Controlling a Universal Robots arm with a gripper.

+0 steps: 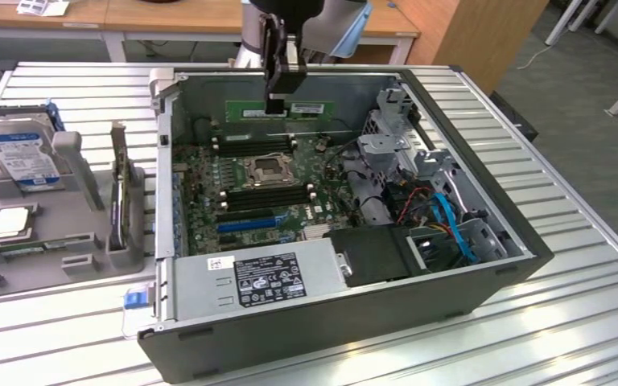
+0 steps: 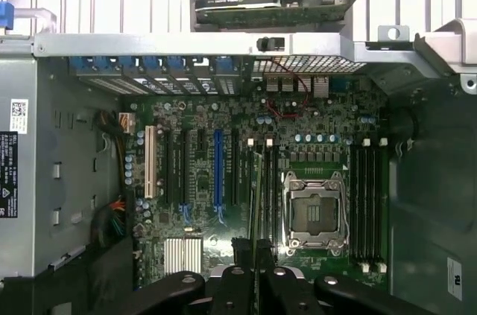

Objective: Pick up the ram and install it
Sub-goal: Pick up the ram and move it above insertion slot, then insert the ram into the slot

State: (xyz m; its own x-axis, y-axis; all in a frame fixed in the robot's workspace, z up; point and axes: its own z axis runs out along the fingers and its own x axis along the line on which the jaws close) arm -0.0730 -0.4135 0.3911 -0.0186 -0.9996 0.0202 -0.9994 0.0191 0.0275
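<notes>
The ram (image 1: pixel 309 108) is a long green stick with a white label. It hangs level above the far end of the open computer case (image 1: pixel 502 217), and my gripper (image 1: pixel 278 98) is shut on its middle from above. In the wrist view the ram (image 2: pixel 254 196) appears edge-on as a thin strip running out from my gripper (image 2: pixel 255 246). There it lies over the motherboard (image 2: pixel 201 181), along the memory slots (image 2: pixel 266 181) beside the empty processor socket (image 2: pixel 314 211). A second bank of slots (image 2: pixel 369 203) sits on the socket's other side.
A grey holder (image 1: pixel 73 241) on the exterior view's left carries a hard drive (image 1: pixel 19 153), a square processor chip (image 1: pixel 9 221) and an upright dark card (image 1: pixel 126 201). Inside the case are the power supply (image 1: pixel 255 277), the drive cage (image 1: pixel 395 145) and blue cables (image 1: pixel 449 225).
</notes>
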